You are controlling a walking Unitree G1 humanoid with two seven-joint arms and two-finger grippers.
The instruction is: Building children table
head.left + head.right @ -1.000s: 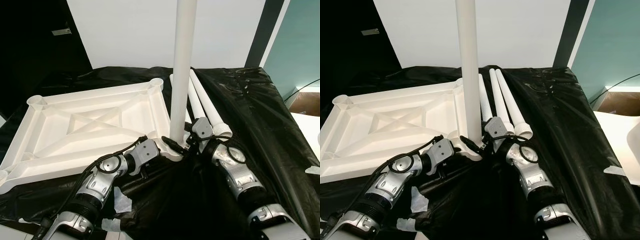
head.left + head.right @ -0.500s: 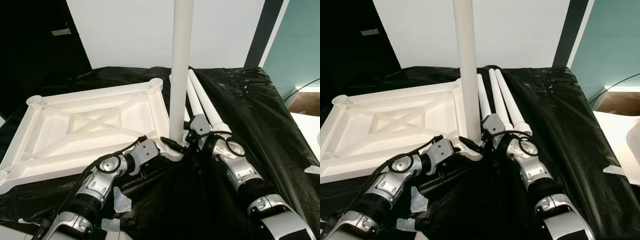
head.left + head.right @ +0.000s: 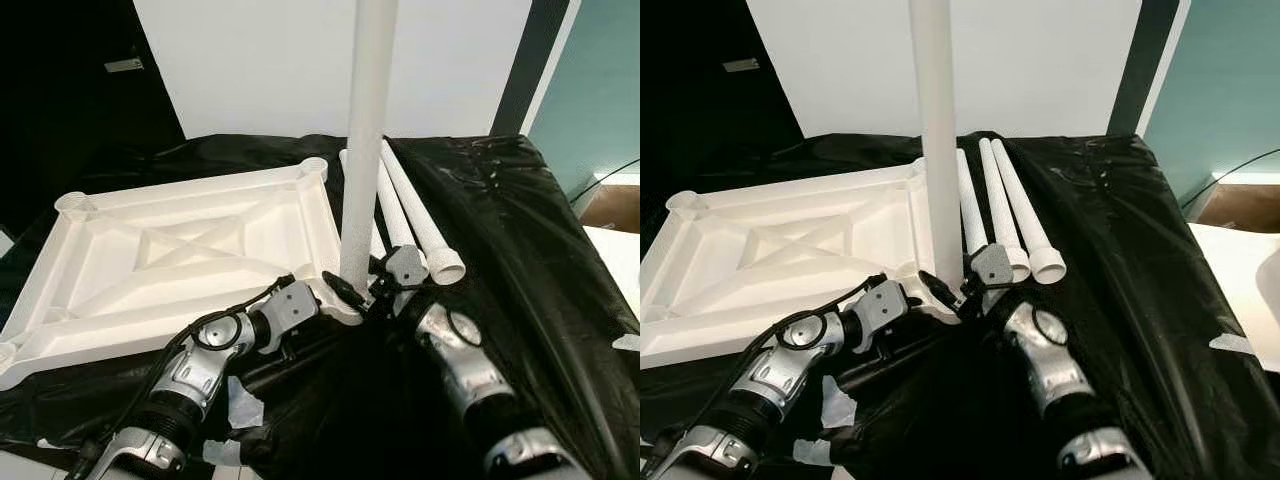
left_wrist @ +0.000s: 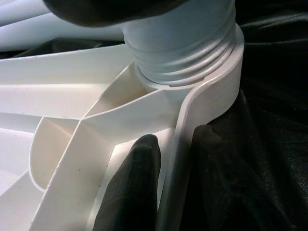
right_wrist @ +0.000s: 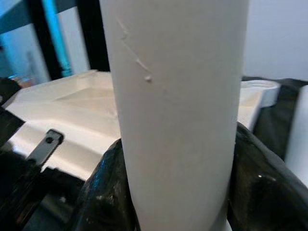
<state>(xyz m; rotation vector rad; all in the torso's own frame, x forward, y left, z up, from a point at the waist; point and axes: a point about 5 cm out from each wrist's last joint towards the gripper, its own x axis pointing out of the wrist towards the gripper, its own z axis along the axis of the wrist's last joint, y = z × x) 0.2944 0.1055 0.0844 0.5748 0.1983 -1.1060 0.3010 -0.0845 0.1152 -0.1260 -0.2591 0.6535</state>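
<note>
While upturned white ribbed tabletop [image 3: 190, 250] lies flat, left pincer [image 4: 163, 192] clamps its rim, right pincer [image 5: 178, 202] grips upright leg [image 3: 365, 150].

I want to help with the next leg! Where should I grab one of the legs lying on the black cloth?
Probably grip a lying leg around its plain round middle, coming down from above: the shaft is smooth and even, and nothing covers it there. Leave the wide open end free, since it likely goes into a tabletop corner. The outermost leg has open cloth beside it.
</note>
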